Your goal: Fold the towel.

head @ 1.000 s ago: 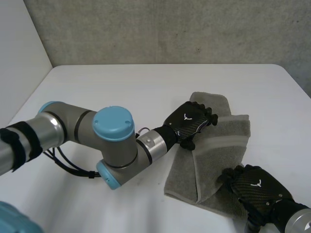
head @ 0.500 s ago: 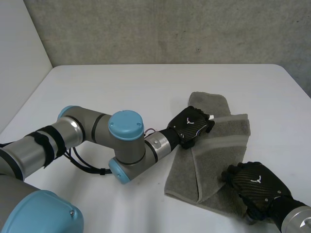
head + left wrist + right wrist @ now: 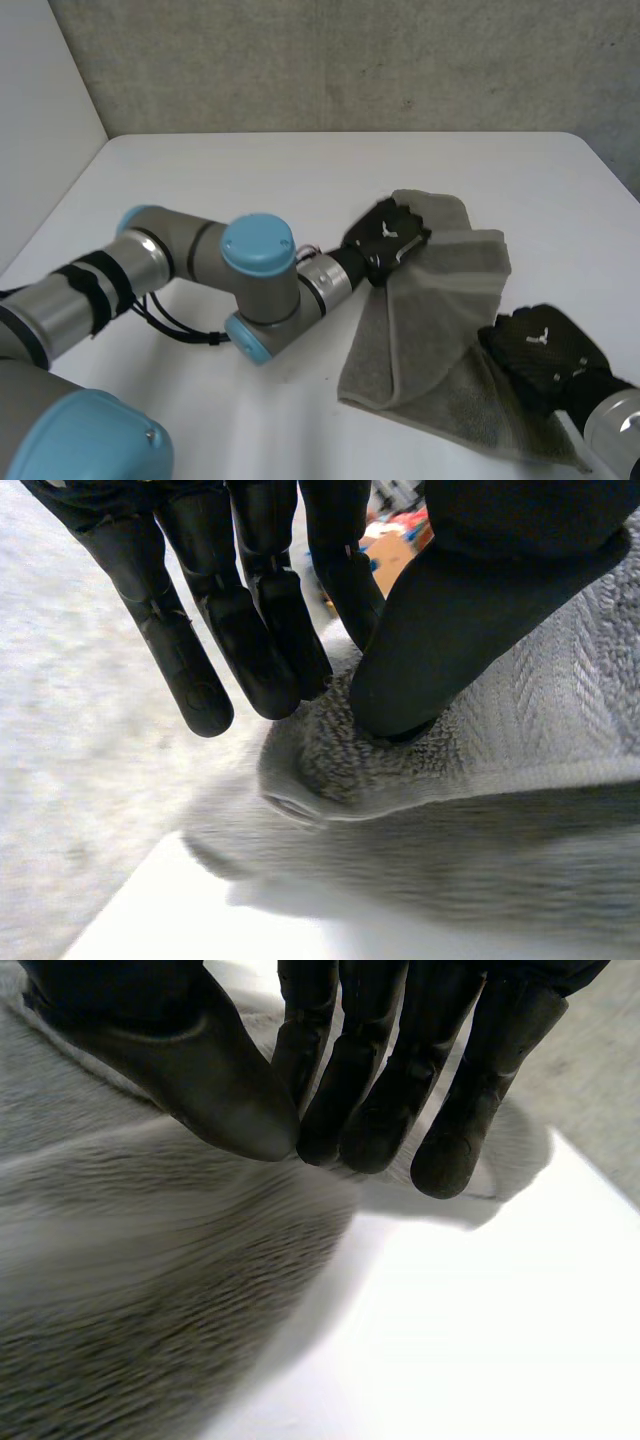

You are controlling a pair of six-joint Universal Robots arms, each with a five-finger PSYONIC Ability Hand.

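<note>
A grey towel [image 3: 450, 300] lies crumpled and partly folded on the white table [image 3: 250, 180], right of the middle. My left hand [image 3: 385, 238] is at the towel's far left corner. In the left wrist view its thumb [image 3: 450, 630] and fingers [image 3: 260, 630] pinch a raised fold of towel [image 3: 520, 720]. My right hand [image 3: 545, 350] is at the towel's near right edge. In the right wrist view its thumb [image 3: 200, 1070] meets the fingers [image 3: 380, 1080] on the towel [image 3: 150, 1260] edge, which hangs just above the table [image 3: 450, 1340].
A grey concrete wall [image 3: 350, 60] runs behind the table and a pale wall [image 3: 40, 120] stands at the left. Bare tabletop stretches left of and beyond the towel. The table's right edge [image 3: 610, 170] lies well to the right of the towel.
Both hands have closed on the towel. The right hand has moved right, drawing the near right edge out; the left hand has shifted slightly up and away with its corner.
</note>
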